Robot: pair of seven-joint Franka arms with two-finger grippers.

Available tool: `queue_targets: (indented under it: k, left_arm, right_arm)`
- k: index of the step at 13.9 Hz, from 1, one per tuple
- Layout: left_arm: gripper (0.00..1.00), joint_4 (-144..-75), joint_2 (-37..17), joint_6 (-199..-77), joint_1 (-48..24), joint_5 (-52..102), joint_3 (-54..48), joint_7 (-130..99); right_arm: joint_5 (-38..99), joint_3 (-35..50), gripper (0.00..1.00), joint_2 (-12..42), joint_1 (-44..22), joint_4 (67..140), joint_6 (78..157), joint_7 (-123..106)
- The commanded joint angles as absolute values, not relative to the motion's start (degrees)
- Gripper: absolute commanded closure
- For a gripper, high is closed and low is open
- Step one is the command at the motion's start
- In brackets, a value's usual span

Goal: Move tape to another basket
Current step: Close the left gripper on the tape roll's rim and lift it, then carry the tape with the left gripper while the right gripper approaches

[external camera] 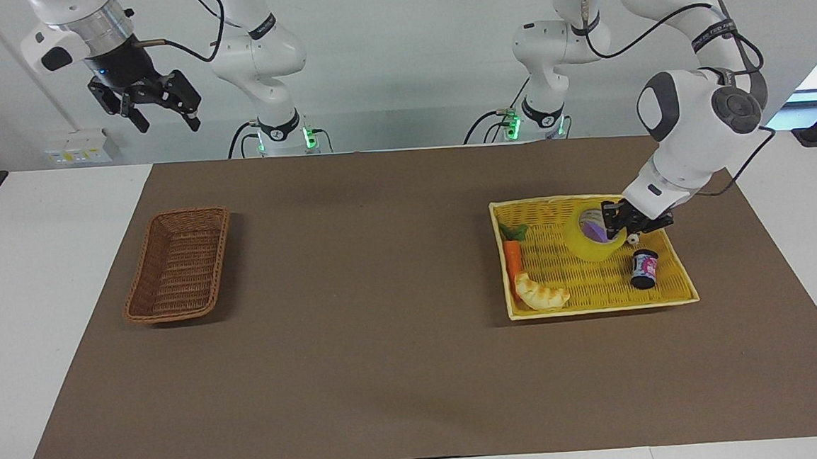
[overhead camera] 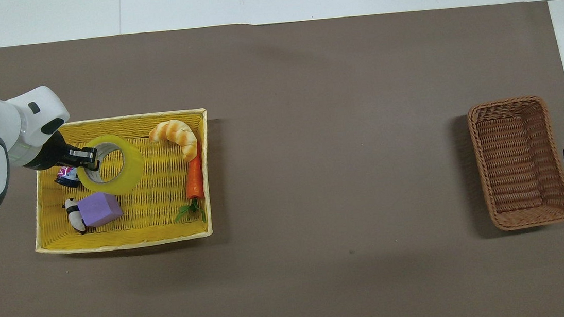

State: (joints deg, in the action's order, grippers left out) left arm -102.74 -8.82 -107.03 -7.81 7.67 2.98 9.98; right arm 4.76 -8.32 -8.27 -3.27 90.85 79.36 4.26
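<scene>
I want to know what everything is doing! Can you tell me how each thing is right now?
Tape: lifted, tilted, held over the yellow tray.
Left pincer: shut on the tape's rim.
Right pincer: open, waiting high up at its own end of the table.
Brown basket: empty.
Yellow tray: holds carrot, croissant, purple block, small can.

Left gripper [external camera: 624, 222], on a bent white arm, fingers clamped on the translucent yellow tape roll [external camera: 596, 240]. Right gripper [external camera: 160, 111] waits raised, fingers spread.
</scene>
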Motion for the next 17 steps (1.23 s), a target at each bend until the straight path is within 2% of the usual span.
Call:
queue_targets:
  k: [1,4,9,13,17]
  left_arm:
    - [1.0,-100.7,-6.8,-102.7,-9.0,9.8,1.4,4.4]
    - [1.0,-98.8,-6.7,-100.9,-9.6,11.0,-4.1,-4.5]
    - [1.0,-98.3,-6.8,-104.2,-10.4,13.3,-13.3,-18.2]
    - [1.0,-99.0,-6.2,-107.3,-16.7,14.3,-13.8,-26.1]
    - [1.0,-99.3,-5.5,-110.2,-21.4,16.4,-13.8,-31.2]
  right_arm:
    - [9.4,-8.0,0.0,-10.5,-2.5,93.9,79.2,3.8]
    - [16.2,-8.0,0.0,-10.5,-1.0,94.3,80.2,3.8]
    - [20.6,-6.9,0.0,-9.1,-6.6,97.2,85.3,5.9]
    - [22.1,-6.6,0.0,-8.2,-8.1,104.3,91.6,6.0]
    - [29.5,-6.6,0.0,-4.7,-9.3,106.7,95.1,6.3]
